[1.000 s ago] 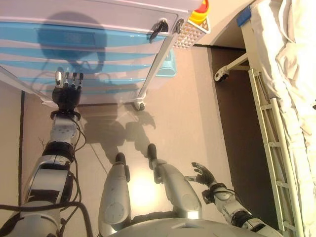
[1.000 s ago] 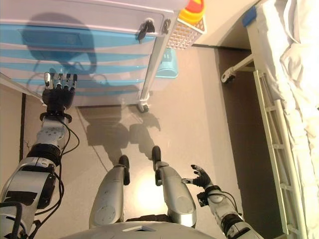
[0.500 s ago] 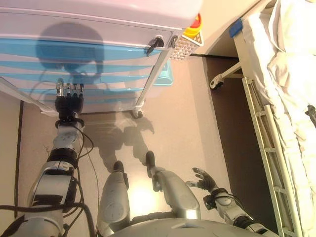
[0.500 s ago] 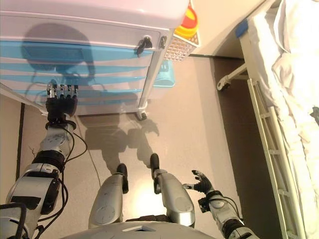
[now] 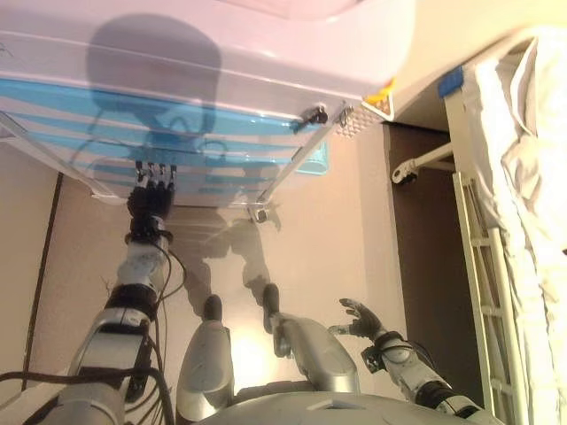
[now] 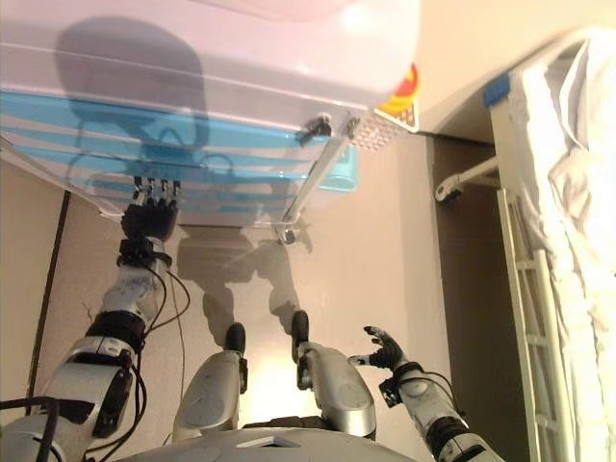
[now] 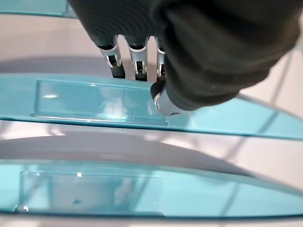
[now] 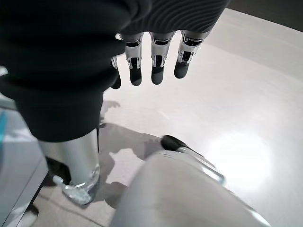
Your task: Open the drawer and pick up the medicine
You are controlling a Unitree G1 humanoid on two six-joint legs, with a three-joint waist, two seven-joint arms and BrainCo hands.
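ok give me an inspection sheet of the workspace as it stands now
surface: pale floor in front of the cart; no table in view.
job's things: drawer cart with blue drawer fronts, all drawers look closed; clear handle plate on one front; medicine not seen.
clutter: white perforated basket with a yellow and red thing in it, hung on the cart's side.
hands: left hand raised to a lower blue drawer front, fingertips behind the handle plate's upper edge, grip unclear; right hand idle, low beside the robot, fingers relaxed, holding nothing.
cables: nothing seen apart from the robot's own.
surroundings: bed with white bedding and a cream side rail on the robot's right.
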